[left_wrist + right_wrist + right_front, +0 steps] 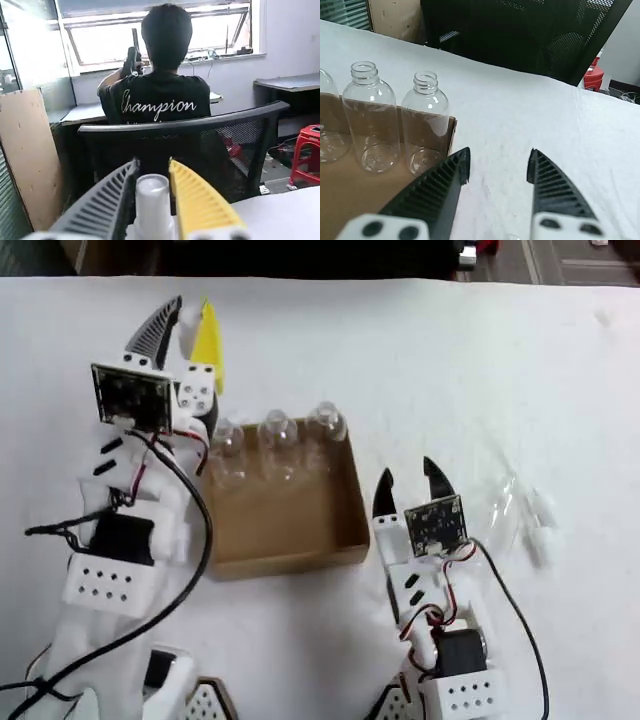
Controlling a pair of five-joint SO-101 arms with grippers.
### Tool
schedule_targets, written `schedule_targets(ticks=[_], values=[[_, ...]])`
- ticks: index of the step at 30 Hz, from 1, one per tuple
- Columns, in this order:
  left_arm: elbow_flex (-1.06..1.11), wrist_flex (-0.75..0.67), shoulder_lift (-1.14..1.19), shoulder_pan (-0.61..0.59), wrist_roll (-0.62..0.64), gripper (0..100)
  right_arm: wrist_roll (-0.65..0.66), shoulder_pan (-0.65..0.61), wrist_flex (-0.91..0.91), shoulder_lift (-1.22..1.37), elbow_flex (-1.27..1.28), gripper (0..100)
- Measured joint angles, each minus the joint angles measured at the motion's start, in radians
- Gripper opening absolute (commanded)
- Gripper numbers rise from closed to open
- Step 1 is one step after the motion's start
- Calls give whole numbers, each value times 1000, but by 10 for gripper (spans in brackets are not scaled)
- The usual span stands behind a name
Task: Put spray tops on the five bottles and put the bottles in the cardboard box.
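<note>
Capping step, by the look of it. Pinched between fingers of left gripper [190,308], upper left in high view: a white top [152,202]. Next, probably: lining it up over an open neck and pressing down without tipping. Standing uncapped along far wall of box [352,502], mid-frame: three clear bottles [276,440]. Spread and empty, just right of box: right gripper [408,472].

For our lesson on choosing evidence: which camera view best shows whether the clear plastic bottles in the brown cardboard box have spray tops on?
The right wrist view: it sees the clear plastic bottles side-on, two threaded necks bare. The high view looks down on three bottles in the brown cardboard box, necks unclear.
</note>
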Motion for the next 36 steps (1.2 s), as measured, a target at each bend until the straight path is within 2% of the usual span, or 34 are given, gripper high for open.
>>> schedule_targets(ticks=[17,27,33,36], values=[[114,-28,-8,3,-37,24,0,0,0,0,0,166],[351,-311,-8,32,-37,28,0,0,0,0,0,166],[394,-342,-6,60,-37,31,0,0,0,0,0,166],[419,-347,-8,61,-37,117,0,0,0,0,0,166]])
